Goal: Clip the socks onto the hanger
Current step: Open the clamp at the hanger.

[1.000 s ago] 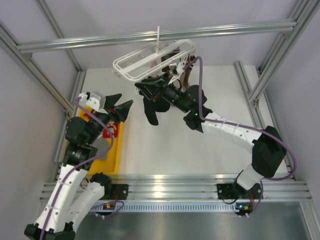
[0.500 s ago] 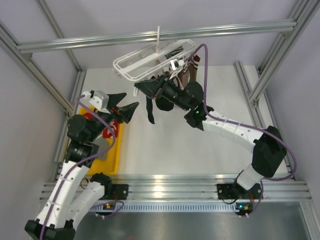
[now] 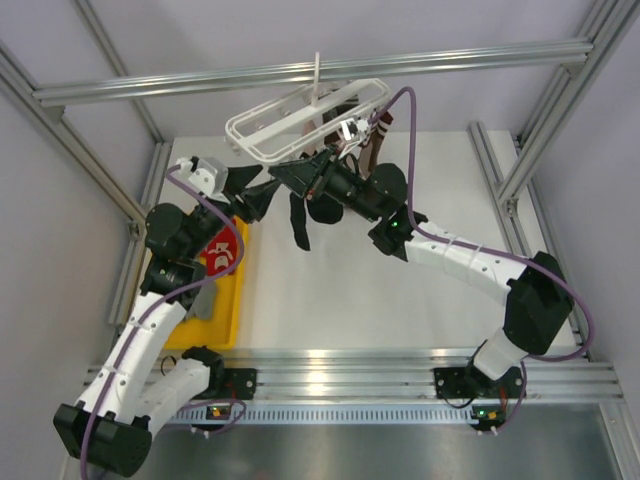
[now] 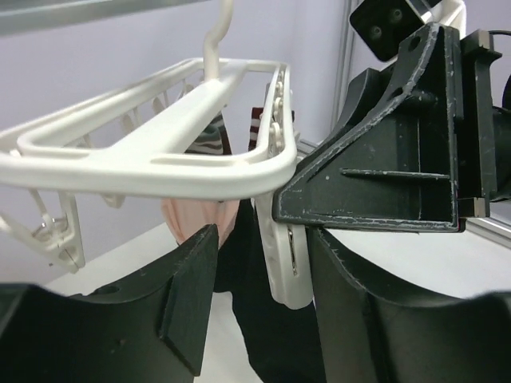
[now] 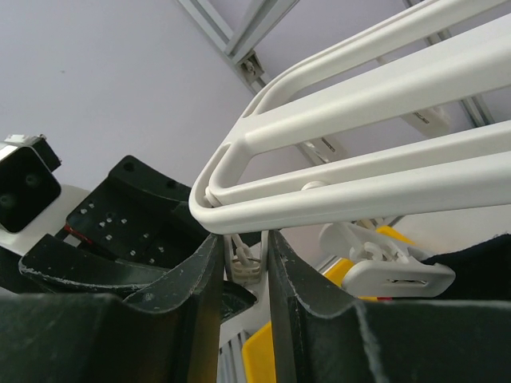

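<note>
Jaws of the right gripper [image 5: 243,238] were closed to a narrow slot w/ a white clip peg [image 5: 243,257] btwn them, right under the corner of the hanger [image 4: 160,171]; jaws of the left gripper [image 4: 263,239] stood wide apart and held nothing; in the left wrist view a white peg (same one or not, couldn't tell) and the black sock [image 3: 297,222] hung in the gap btwn its fingers, apparently touching neither. Both grippers met nose to nose at the hanger's near-left corner, above the desk [image 3: 350,300]; hanger hung tilted by its hook from the overhead bar [image 3: 450,55]. Black sock dangled from the frame just below the right gripper; a pale-pink sock [image 4: 196,223] hung further back under the frame; a brown sock [image 3: 372,158] hung toward the frame's right end. Two task socks weren't on the hanger: red sock [image 3: 222,255] w/ white markings lay in the yellow tray [image 3: 225,318] at the desk's left edge, partly under the left arm; grey sock [image 3: 203,298] lay beside it in the same tray, nearer the arm bases.
</note>
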Controlling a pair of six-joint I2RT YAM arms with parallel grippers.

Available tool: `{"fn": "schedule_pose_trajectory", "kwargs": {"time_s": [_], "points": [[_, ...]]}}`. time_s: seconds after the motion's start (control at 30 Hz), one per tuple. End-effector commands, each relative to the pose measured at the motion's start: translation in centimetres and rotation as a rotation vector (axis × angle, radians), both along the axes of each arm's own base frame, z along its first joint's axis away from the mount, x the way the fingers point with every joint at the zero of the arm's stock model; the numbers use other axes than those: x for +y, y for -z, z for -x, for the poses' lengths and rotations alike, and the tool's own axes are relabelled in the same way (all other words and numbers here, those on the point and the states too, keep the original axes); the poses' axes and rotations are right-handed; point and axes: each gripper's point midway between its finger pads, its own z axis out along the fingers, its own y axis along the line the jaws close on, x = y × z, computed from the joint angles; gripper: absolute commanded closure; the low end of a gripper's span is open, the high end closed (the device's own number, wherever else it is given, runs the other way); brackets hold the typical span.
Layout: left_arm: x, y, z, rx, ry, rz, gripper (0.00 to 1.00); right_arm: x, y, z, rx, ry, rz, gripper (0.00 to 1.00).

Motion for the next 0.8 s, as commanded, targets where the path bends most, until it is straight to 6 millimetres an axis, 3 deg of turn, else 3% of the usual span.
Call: {"fn": "schedule_pose_trajectory", "kwargs": {"time_s": [0.0, 0.13, 0.33, 0.67, 0.77], "points": [[0.1, -4.6, 0.6, -0.162, 0.001, 0.007, 0.47, -0.9, -4.3, 1.0, -0.064, -0.017, -0.075, 1.00], [-0.3, -4.5, 0.8, -0.217, 0.022, -0.061, 0.65, -1.0, -4.3, 0.8, -0.067, -0.003, -0.070, 0.98], [-1.1, -3.4, 1.6, -0.250, 0.082, -0.169, 0.85, -0.8, -4.5, 0.2, -0.081, 0.025, -0.064, 0.82], [-1.5, -2.5, 1.8, -0.275, 0.113, -0.265, 0.92, -0.3, -4.6, -0.4, -0.054, 0.024, -0.062, 0.60], [-1.7, -2.3, 1.8, -0.268, 0.127, -0.276, 0.93, -0.3, -4.7, -0.4, -0.057, 0.021, -0.062, 0.59]]}}
